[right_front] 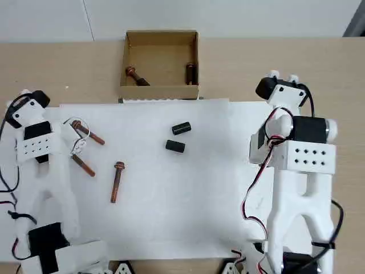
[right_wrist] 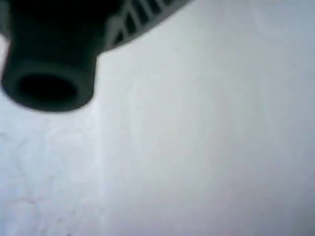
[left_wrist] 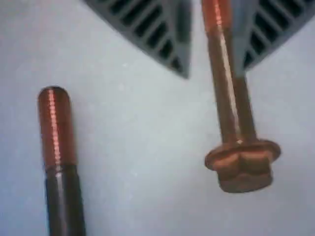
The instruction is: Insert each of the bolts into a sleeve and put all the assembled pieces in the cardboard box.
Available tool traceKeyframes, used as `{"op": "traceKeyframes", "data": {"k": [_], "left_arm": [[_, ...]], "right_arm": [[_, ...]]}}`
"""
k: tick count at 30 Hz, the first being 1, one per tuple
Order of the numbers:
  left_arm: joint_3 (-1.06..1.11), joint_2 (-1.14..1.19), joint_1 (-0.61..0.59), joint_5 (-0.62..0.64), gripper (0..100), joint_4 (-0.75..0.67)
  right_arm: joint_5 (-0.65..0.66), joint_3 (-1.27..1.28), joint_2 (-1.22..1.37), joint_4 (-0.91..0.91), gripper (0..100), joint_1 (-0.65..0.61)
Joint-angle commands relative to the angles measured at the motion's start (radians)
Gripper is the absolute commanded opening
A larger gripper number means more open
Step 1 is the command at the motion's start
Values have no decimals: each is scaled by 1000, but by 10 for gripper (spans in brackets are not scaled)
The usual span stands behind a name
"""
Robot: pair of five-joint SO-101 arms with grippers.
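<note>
Straddles a flange bolt's [left_wrist: 231, 113] threaded shank with the left gripper [left_wrist: 212, 66], jaws narrowly parted, head pointing away. Pinches a black sleeve [right_wrist: 49, 78] in the right gripper [right_wrist: 93, 24], above the white paper [right_wrist: 206, 147]. Has a second bolt [left_wrist: 56, 142] just beside the left gripper, a third bolt [right_front: 117, 181] farther off, two loose sleeves [right_front: 181, 128] [right_front: 175, 146] between the grippers, and the cardboard box [right_front: 159, 91] beyond both, two assembled pieces [right_front: 137, 77] [right_front: 191, 73] inside.

Built of white printed plastic, both left arm [right_front: 57, 200] and right arm [right_front: 299, 197]. Flat plates [right_front: 311, 155] drilled with rows of small round holes. Forked, Y-shaped lower links. Black servo blocks [right_front: 311, 128] set at the joints and near the bases. Twisted red, white and black cables [right_front: 251, 197] looped alongside the right; thin black cable [right_front: 7, 182] trailing beside the left.
</note>
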Motion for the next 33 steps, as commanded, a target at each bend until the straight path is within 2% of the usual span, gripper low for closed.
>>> {"op": "traceKeyframes", "data": {"k": [1,12,27,31,33], "left_arm": [[-45,3,-23,8,86,-20],[-25,14,-43,2,87,-78],[-114,269,-44,5,80,-95],[-116,308,-44,3,2,-94],[-113,311,-44,3,7,-94]], "right_arm": [[-14,-6,-38,2,6,12],[-14,-6,-36,2,6,12],[-14,-5,-36,4,6,10],[-12,-5,-38,4,6,10],[-12,-5,-38,4,6,10]]}}
